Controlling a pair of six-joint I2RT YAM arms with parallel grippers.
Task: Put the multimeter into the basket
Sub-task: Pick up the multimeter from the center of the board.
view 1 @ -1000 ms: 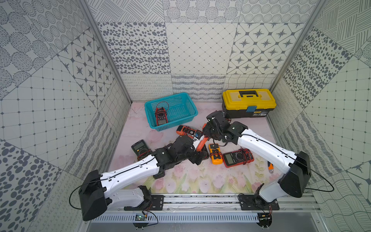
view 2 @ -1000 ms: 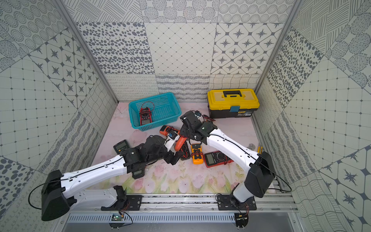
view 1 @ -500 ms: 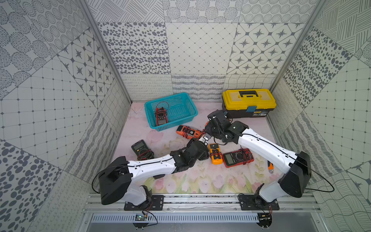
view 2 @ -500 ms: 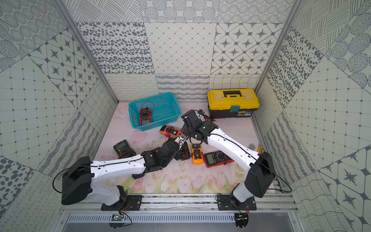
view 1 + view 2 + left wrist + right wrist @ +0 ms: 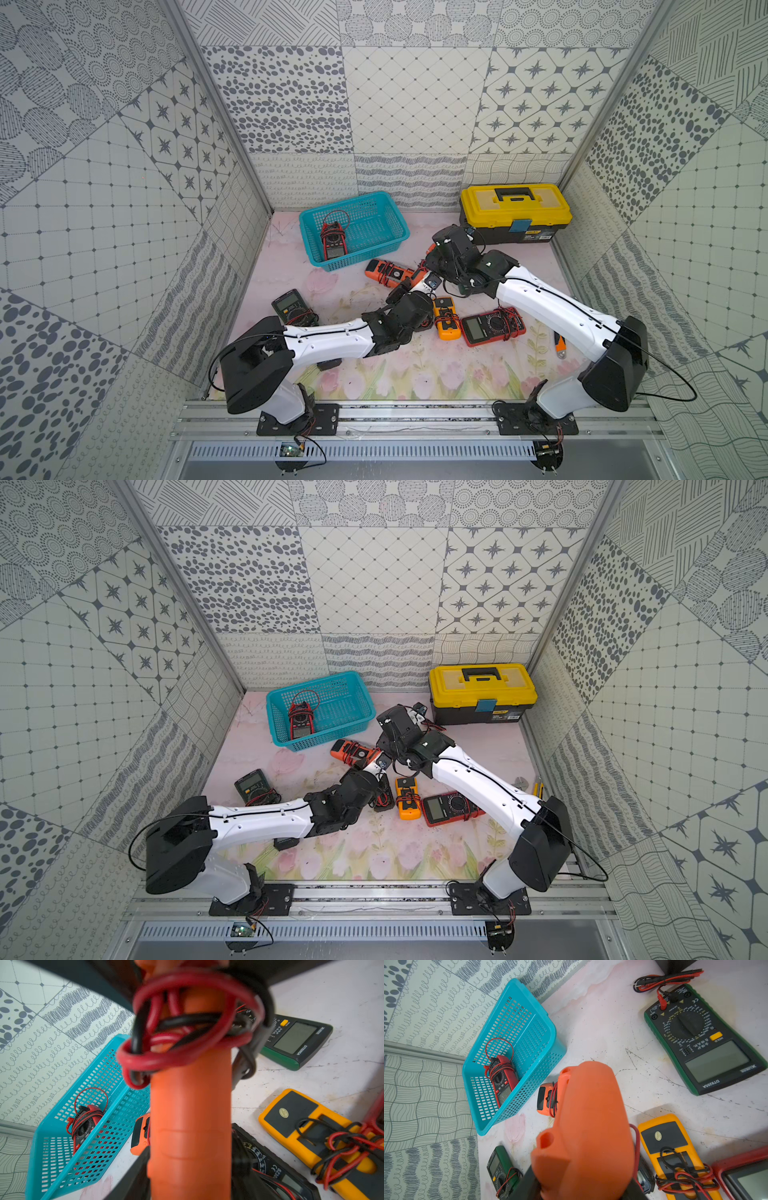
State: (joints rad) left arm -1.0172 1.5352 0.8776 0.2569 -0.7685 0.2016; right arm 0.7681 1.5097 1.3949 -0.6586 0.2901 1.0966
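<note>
Orange multimeter (image 5: 583,1132) is clamped in the closed right claw (image 5: 581,1190), above the table, near the basket (image 5: 365,253) but outside it. Left claw (image 5: 190,1167) flanks it; grip cannot be told. Red meter (image 5: 333,243) lies inside the basket. Transfer remains.

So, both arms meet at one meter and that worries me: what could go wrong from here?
If the right gripper lets go before the left gripper holds the orange meter, it may drop onto the table. Its looped leads could snag a finger or the basket rim.
</note>
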